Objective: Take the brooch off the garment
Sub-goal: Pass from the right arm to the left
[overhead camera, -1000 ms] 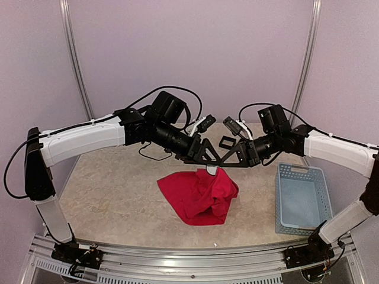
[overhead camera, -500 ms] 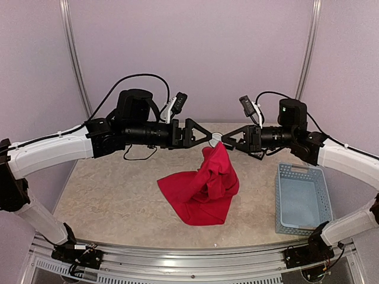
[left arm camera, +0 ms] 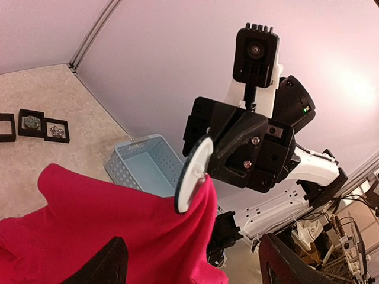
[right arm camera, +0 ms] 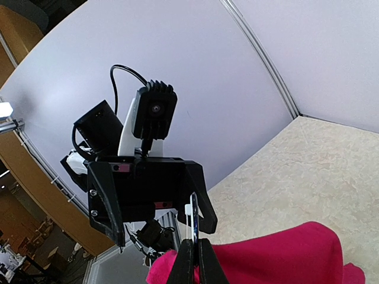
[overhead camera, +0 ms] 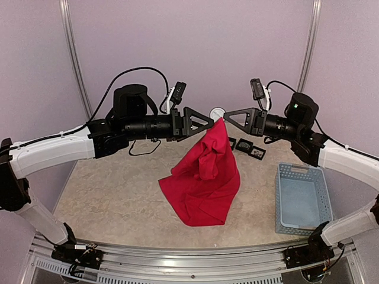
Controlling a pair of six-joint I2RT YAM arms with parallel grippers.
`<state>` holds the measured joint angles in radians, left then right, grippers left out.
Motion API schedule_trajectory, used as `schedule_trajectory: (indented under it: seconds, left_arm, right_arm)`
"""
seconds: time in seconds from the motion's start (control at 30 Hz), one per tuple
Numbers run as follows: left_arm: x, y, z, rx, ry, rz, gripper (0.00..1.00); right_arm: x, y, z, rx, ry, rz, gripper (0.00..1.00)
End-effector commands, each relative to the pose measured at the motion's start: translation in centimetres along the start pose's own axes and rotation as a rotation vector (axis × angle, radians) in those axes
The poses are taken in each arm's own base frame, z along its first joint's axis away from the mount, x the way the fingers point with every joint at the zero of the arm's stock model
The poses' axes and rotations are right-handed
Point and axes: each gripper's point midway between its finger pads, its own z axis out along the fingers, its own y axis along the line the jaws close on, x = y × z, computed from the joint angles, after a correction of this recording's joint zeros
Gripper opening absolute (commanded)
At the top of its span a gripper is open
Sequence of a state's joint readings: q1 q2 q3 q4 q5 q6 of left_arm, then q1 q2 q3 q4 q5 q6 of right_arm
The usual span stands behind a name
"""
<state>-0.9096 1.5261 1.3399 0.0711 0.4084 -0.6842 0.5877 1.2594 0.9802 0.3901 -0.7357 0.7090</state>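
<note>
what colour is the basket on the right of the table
The basket is pale blue, clearest in the top external view.

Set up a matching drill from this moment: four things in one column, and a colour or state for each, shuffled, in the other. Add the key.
Things:
1. garment
2. brooch
3. basket
4. left gripper

Colour or state:
A. pale blue, standing on the table
B. open, jaws wide apart
C. white, pinched by the right gripper
D. red, hanging from its top

Pairs: 1-D, 2-C, 3-A, 4-B
</note>
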Motion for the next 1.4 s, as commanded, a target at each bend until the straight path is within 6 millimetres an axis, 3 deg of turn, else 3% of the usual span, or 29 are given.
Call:
schedule_trajectory:
  seconds: [0.0, 0.43, 0.57, 1.03, 1.17, 1.27, 1.37]
  left_arm:
    - [-0.6, 0.1, 0.2, 0.016, -0.016, -0.01, 0.72]
    - [-1.3, -0.8, 0.7, 0.061, -0.002, -0.001, 0.36]
    - [-1.2, -1.0, 1.0, 0.079, 0.003, 0.004, 0.33]
    - [-1.0, -1.1, 1.2, 0.09, 0.015, 0.001, 0.0]
    - [-0.5, -0.7, 1.1, 0.076, 0.028, -0.008, 0.0]
    - [0.0, -0.3, 0.9, 0.06, 0.05, -0.019, 0.0]
    - [0.7, 0.1, 0.5, 0.049, 0.091, -0.041, 0.0]
  right_arm:
    - [-1.8, 2.1, -0.2, -0.089, -0.055, -0.007, 0.0]
    - [-1.3, 2.7, 0.4, -0.158, -0.018, 0.021, 0.0]
    - [-1.3, 2.6, 0.4, -0.159, -0.018, 0.025, 0.0]
    - [0.0, 1.5, 0.6, -0.128, 0.021, 0.039, 0.0]
    - [0.3, 1.2, 0.5, -0.105, 0.031, 0.033, 0.0]
    - [0.3, 1.5, 0.3, -0.113, 0.03, 0.038, 0.07]
    - [0.6, 2.0, 0.0, -0.131, 0.042, 0.036, 0.21]
